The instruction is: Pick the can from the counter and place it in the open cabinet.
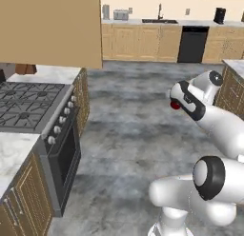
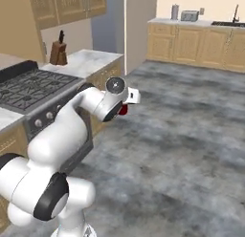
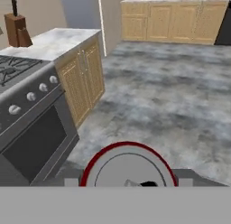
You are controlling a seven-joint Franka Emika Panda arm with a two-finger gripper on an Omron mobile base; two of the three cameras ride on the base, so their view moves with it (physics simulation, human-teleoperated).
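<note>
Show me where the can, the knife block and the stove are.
can [image 3: 128,166]: hand view, on its silvery top.
knife block [image 2: 58,53]: right base view, on its wooden front.
stove [image 1: 28,104]: left base view, on the dark burner grates.

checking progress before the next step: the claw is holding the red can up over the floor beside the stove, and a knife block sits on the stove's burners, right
Not quite. The knife block sits on the marble counter beyond the stove, not on the burners; the right base view shows it. The rest holds: the claw grips the red can over the floor.
</note>
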